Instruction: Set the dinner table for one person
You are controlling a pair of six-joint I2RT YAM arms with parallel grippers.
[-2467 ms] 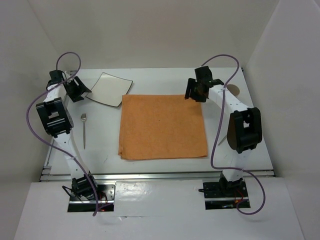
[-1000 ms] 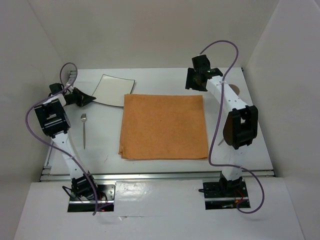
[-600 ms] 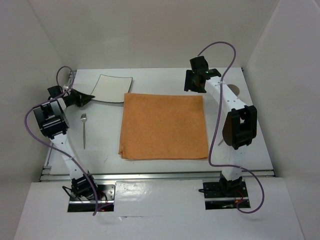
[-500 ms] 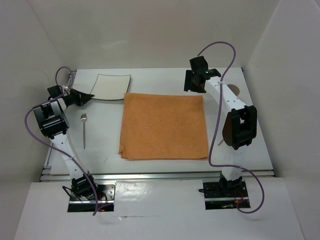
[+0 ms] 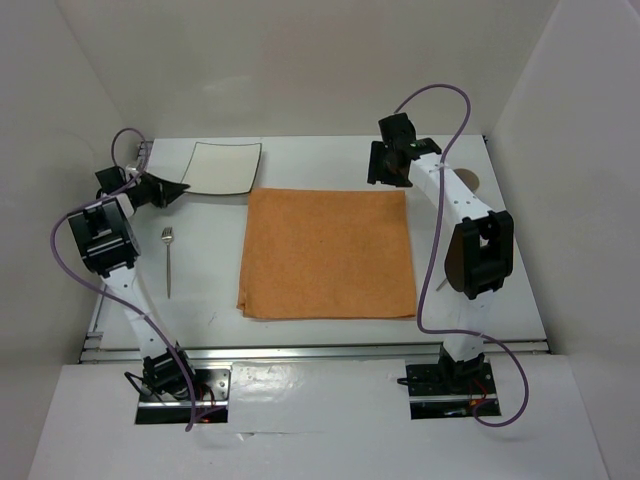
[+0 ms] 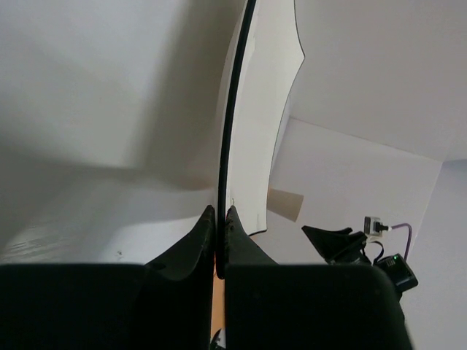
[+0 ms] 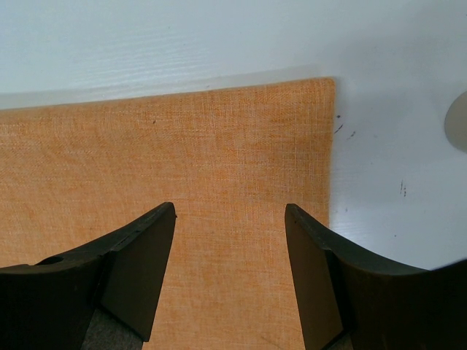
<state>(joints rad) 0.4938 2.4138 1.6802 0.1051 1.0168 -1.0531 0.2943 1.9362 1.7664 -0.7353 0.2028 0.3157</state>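
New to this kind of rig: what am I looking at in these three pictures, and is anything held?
Two robot arms are bolted at the near edge of a white table. The overhead picture looks down from behind them; the other two come from a camera on each wrist. On the table lie an orange cloth and a fork. The left hand is shut on the edge of a square white plate, seen edge-on from its wrist. The right hand is open, holding nothing, above the cloth's far corner.
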